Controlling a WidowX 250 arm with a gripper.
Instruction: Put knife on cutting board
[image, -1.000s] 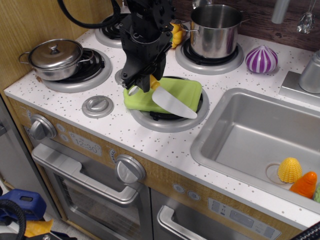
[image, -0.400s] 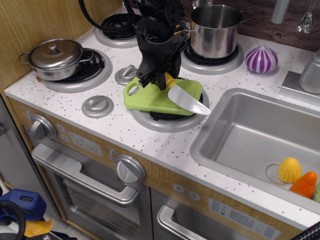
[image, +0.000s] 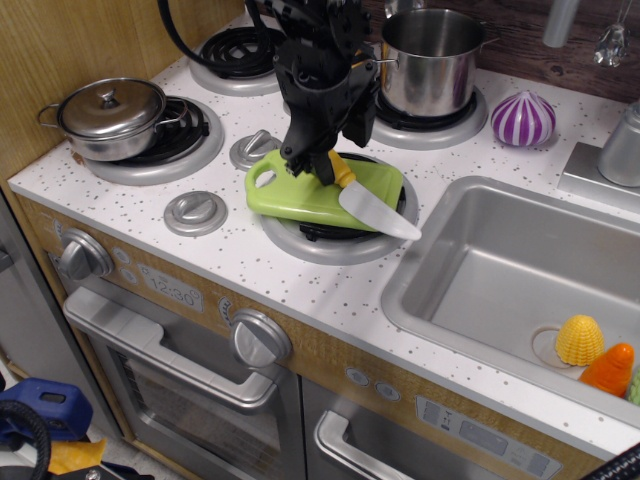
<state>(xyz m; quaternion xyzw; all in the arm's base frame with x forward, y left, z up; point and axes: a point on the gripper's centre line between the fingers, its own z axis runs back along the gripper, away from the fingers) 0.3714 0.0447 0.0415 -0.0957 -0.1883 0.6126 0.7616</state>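
Observation:
The lime-green cutting board lies on the front middle burner, its handle hole at the left end. My gripper hangs low over the board's middle and is open around the knife's yellow-orange handle. The pale blade slants down to the right, low over the board. Its tip reaches past the board's right edge, over the burner rim. The fingers hide the upper end of the handle.
A lidded pot sits on the left burner and a tall steel pot on the back right burner. A purple striped toy stands behind the sink, which holds yellow and orange toys. Round caps lie left of the board.
My gripper has moved right along the board with the knife and let it go. The blade now lies lower and flatter, further to the right.

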